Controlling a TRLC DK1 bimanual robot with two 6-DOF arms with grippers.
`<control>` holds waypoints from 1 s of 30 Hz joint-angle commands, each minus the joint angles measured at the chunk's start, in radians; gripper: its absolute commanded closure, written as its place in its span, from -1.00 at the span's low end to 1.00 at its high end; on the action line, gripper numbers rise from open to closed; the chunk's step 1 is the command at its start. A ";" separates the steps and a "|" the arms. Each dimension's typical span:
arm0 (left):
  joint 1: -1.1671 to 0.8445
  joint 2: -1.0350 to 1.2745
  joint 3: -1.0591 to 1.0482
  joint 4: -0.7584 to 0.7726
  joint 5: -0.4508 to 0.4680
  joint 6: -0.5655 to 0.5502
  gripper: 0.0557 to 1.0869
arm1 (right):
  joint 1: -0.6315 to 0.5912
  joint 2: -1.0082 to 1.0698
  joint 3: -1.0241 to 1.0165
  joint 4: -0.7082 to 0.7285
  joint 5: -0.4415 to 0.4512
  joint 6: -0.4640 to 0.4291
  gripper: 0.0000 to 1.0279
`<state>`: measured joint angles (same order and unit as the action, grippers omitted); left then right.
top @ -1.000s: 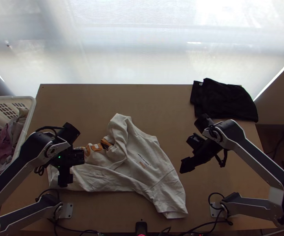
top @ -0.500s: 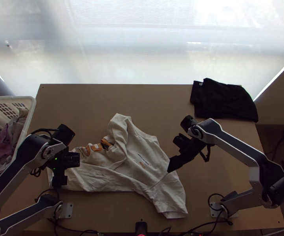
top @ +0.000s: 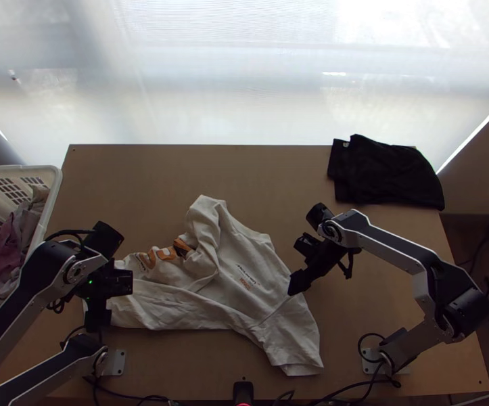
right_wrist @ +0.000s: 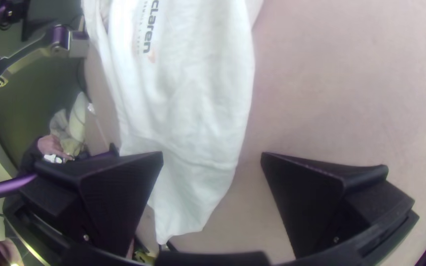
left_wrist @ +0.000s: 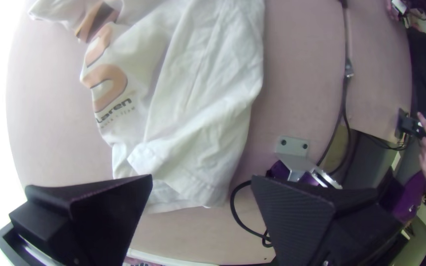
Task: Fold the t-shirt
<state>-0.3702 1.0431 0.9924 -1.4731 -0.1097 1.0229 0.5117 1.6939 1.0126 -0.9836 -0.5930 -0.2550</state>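
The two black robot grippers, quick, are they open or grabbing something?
Left wide-fingered black gripper: open, holding nothing.
Right wide-fingered black gripper: open, holding nothing.

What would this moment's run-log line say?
T-shirt: rumpled on table | left hand: open, above it | right hand: open, near its edge | fold: unfinished

Jaws wide apart; white t-shirt (right_wrist: 188, 98) lying rumpled, sleeve (right_wrist: 188, 197) visible between them; table (right_wrist: 331, 88) alongside.

A black folded cloth (top: 389, 172) lay on the tabletop (top: 143, 179); a white basket (top: 56, 184) alongside contained bunched fabric (top: 9, 247), apparently garments.
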 commanded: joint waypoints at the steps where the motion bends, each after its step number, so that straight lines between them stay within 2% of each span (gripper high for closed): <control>1: -0.003 -0.011 -0.014 0.010 0.002 0.006 -0.90 | -0.009 0.018 -0.028 0.029 0.024 -0.015 -0.80; 4: -0.009 -0.011 -0.024 0.017 0.007 0.002 -0.90 | -0.006 0.020 -0.035 0.048 0.022 -0.001 -0.68; 9: -0.009 -0.012 -0.043 0.037 0.008 0.000 -0.90 | -0.006 0.007 -0.042 0.049 0.021 0.022 -0.60; 17: -0.029 -0.012 -0.078 0.071 0.036 -0.004 -0.90 | 0.017 -0.010 -0.048 0.057 0.021 0.046 -0.60; 27: -0.052 -0.023 -0.178 0.237 0.033 0.003 -0.90 | 0.080 -0.003 -0.034 0.065 0.021 0.085 -0.60; 30: -0.049 -0.022 -0.207 0.289 0.004 0.016 -0.88 | 0.080 -0.007 -0.020 0.065 0.021 0.094 -0.60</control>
<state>-0.4133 1.0233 0.8440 -1.2869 -0.0753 1.0260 0.5758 1.6901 0.9745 -0.9234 -0.5720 -0.1822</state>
